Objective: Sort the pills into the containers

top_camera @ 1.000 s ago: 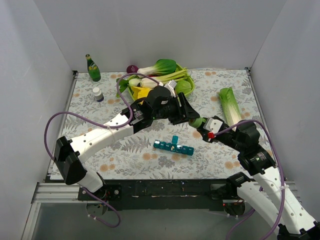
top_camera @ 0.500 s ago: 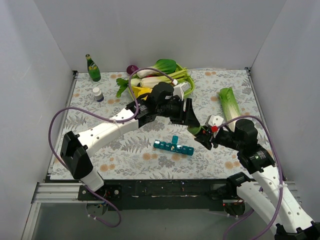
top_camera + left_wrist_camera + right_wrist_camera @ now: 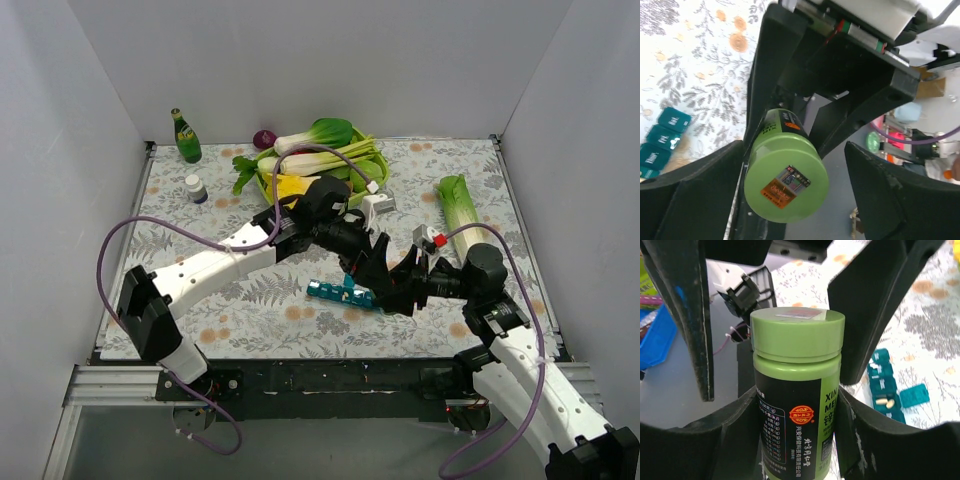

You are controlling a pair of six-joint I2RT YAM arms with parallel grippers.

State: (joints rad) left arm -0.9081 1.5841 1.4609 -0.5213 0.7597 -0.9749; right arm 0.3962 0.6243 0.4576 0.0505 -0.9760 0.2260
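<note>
My right gripper (image 3: 797,395) is shut on the body of a green pill bottle (image 3: 797,365) with a black label and a green screw cap (image 3: 797,330). My left gripper (image 3: 792,150) is open, with its fingers on either side of the cap (image 3: 785,185); the cap lies against one finger and there is a wide gap to the other. In the top view both grippers (image 3: 390,278) meet over the right end of the teal pill container strip (image 3: 335,292), and the bottle is hidden there. One open compartment holds two pale pills (image 3: 885,401). The strip also shows in the left wrist view (image 3: 662,137).
A lime-green basket (image 3: 378,160) of vegetables stands at the back. A leek (image 3: 460,205) lies at the right. A green glass bottle (image 3: 185,137) and a small white bottle (image 3: 196,188) stand at the back left. White walls close in three sides.
Both grippers have moved together toward the near edge with the bottle, from behind the teal strip to over its right end. The bottle no longer shows in the top view.
</note>
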